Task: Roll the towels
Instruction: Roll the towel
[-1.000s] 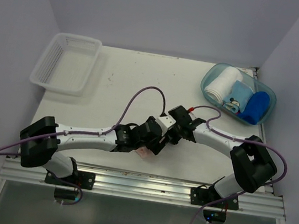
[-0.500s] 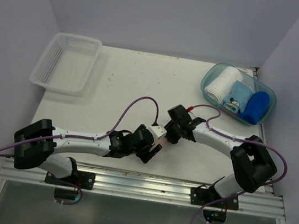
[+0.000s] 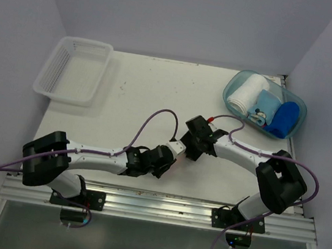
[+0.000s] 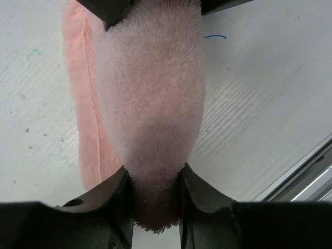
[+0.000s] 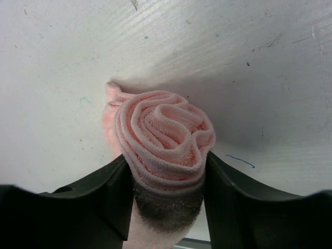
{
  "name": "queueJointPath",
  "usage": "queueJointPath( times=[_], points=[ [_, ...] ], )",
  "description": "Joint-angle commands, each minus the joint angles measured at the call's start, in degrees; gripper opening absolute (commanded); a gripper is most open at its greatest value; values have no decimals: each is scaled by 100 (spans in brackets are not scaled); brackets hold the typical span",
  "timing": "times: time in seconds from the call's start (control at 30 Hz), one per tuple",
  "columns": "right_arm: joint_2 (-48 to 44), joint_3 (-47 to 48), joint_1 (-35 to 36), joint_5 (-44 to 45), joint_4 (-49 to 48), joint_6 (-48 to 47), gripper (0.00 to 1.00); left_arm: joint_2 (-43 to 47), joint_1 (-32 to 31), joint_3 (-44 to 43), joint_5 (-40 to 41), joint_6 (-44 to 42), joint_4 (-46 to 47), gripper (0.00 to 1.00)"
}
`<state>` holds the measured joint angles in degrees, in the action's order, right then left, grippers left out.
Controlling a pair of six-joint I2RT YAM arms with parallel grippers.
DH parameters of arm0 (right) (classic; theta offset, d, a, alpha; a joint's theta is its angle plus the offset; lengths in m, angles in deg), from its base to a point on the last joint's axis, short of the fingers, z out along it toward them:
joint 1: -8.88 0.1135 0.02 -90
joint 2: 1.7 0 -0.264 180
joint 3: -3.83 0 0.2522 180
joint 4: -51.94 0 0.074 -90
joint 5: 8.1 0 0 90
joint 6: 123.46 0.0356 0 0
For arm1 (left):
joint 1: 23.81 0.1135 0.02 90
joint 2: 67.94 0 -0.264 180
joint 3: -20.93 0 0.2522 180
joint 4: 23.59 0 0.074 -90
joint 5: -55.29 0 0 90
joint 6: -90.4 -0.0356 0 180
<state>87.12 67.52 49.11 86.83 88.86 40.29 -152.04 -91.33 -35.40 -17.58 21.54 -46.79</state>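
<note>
Fuzzy pink towel [image 5: 163,137] rolled into a spiral, gripped by left end effector [image 4: 154,179], right end effector [image 5: 166,168]

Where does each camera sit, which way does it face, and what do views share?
Top external: fixed above and behind the bases, facing down on the table; left arm and right arm meet mid-table.
Left wrist: on the left arm, facing along the side of the rolled pink towel; left gripper pinches its near end.
Right wrist: facing the roll's spiral end; right gripper hugs it.
Shared: both wrist views show the pink towel and the table beneath.
</note>
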Motion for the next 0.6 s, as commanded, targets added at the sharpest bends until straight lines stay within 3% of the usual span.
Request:
queueJointPath(
  times=[0.0, 0.13, 0.23, 0.57],
  points=[
    [-92, 201, 20, 131, 57, -177, 58, 156, 168, -68, -322, 118, 81, 32],
    [-171, 245, 11, 114, 40, -326, 64, 490, 923, 345, -2066, 337, 712, 28],
    [-303, 201, 20, 131, 40, -388, 68, 596, 1592, 618, -2904, 609, 1142, 28],
    [-1093, -440, 29, 122, -469, -327, 75, 227, 2594, 1575, -4674, 1945, 2726, 27]
  ],
)
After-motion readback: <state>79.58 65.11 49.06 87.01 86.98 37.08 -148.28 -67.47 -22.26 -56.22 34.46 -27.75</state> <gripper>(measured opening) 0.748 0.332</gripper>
